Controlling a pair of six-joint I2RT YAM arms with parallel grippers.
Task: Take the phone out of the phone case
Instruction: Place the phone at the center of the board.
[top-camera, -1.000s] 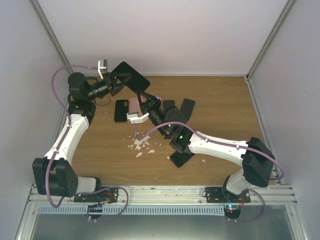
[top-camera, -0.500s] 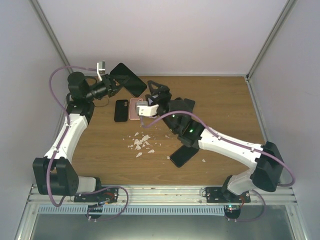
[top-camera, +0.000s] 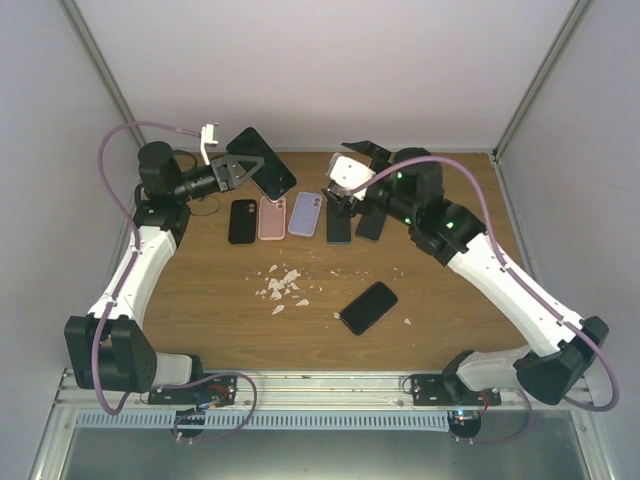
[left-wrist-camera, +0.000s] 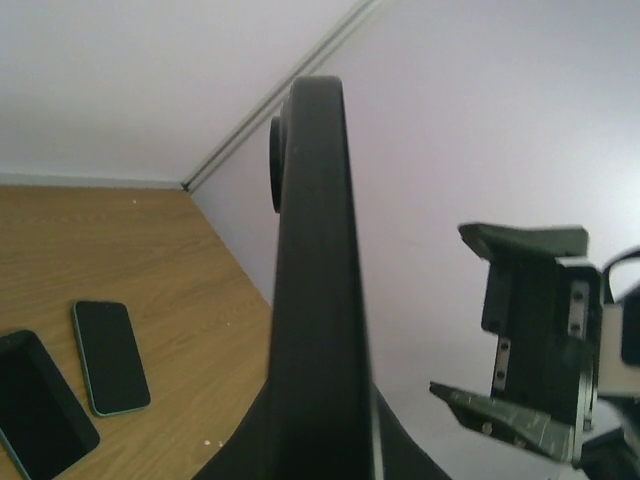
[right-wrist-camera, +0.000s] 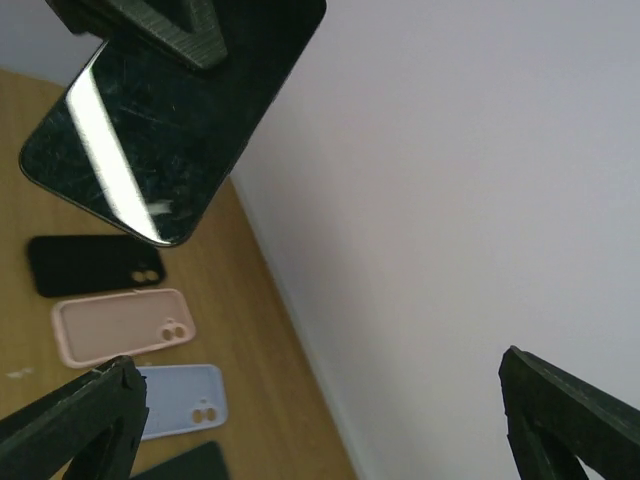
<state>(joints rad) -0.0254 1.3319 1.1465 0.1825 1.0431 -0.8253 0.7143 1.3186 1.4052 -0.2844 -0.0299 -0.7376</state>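
My left gripper (top-camera: 245, 166) is shut on the lower end of a black phone (top-camera: 262, 160) and holds it up in the air near the back wall. In the left wrist view the phone (left-wrist-camera: 315, 280) stands edge-on with its camera bump at the top, and my left gripper (left-wrist-camera: 320, 445) clamps its base. I cannot tell whether a phone case is around it. My right gripper (top-camera: 338, 172) stands open and empty just right of the phone, facing it. The right wrist view shows the phone's glossy screen (right-wrist-camera: 150, 130) at the upper left, beyond my open right gripper (right-wrist-camera: 320, 420).
Three empty cases lie in a row: black (top-camera: 243, 221), pink (top-camera: 271, 217) and lilac (top-camera: 303, 213). Dark phones lie beside them (top-camera: 338, 222) (top-camera: 372, 220) and one nearer the front (top-camera: 367, 307). White crumbs (top-camera: 282, 288) are scattered mid-table. The back wall is close behind both grippers.
My right gripper opened and swung back and to the right. The lilac case now shows where it was. The left gripper kept the phone raised.
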